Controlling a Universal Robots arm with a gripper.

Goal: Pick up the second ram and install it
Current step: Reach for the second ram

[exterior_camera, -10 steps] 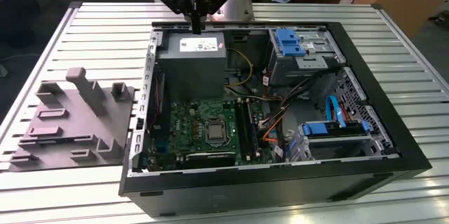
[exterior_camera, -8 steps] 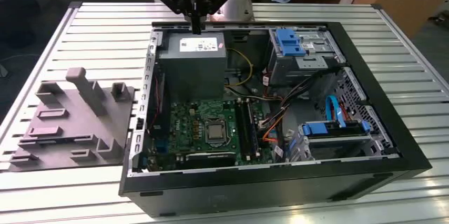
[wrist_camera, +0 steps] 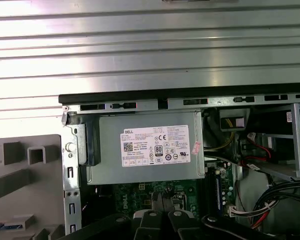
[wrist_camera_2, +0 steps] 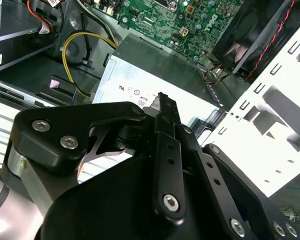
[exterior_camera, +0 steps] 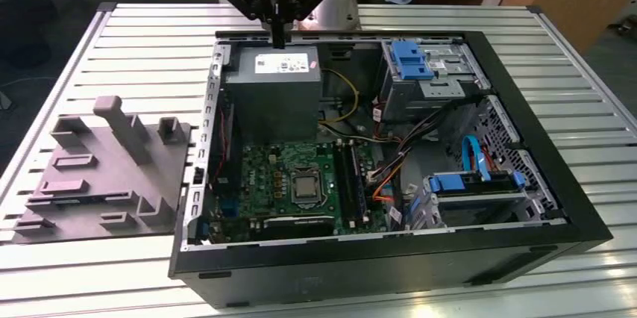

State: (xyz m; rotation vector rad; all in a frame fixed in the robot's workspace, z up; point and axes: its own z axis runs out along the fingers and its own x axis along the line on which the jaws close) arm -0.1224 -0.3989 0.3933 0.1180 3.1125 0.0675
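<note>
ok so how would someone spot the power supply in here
Start at the open black computer case on the slatted table. Inside, at the end nearest the gripper, sits the power supply, a grey metal box. Unlike the green board next to it, it carries a white label.

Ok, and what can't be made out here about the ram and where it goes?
- Memory slots: too small in the exterior view to tell whether any ram is seated.
- Blue pieces on the grey fixture: cut off at the first wrist view's edge, unidentifiable.
- Motherboard: partly hidden behind the gripper in the first wrist view.
- Power supply: partly hidden by the gripper in the second wrist view.
</note>
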